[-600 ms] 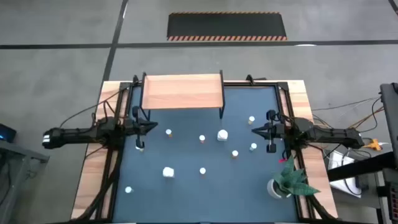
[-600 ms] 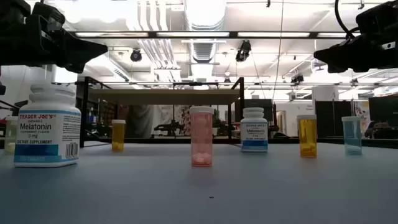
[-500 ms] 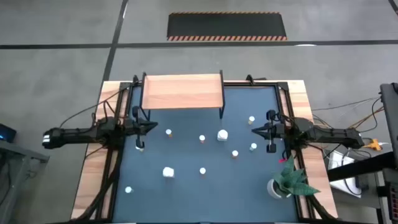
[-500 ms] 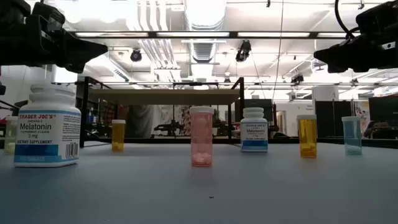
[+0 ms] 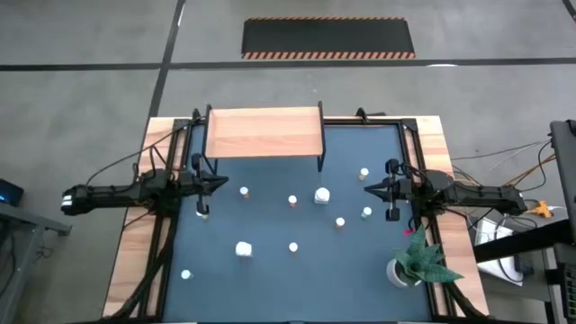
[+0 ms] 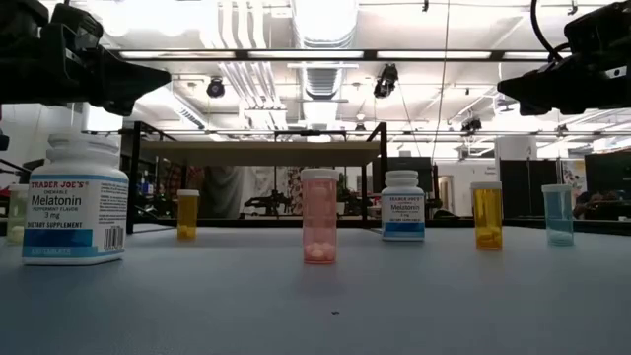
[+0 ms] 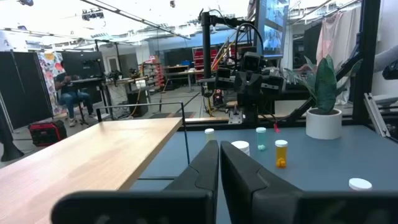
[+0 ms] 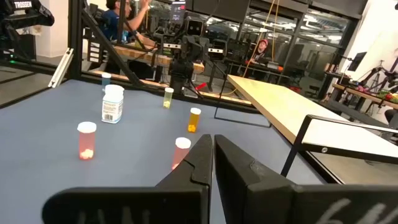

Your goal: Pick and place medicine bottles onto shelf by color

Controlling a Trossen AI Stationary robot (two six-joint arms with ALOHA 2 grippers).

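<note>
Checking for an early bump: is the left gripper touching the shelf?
Apart. The high view shows the left gripper shut, hovering over the dark mat with a clear strip of mat between its tip and the shelf.

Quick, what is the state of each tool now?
Left tool: closed, holding nothing, beside the shelf.
Right tool: closed, holding nothing.

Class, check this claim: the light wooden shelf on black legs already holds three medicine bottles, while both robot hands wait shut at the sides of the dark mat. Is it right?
Not quite. The high view shows the light wooden shelf on black legs holding no bottles; the medicine bottles all stand on the dark mat. The rest holds: the left hand and right hand wait shut at the sides.
</note>
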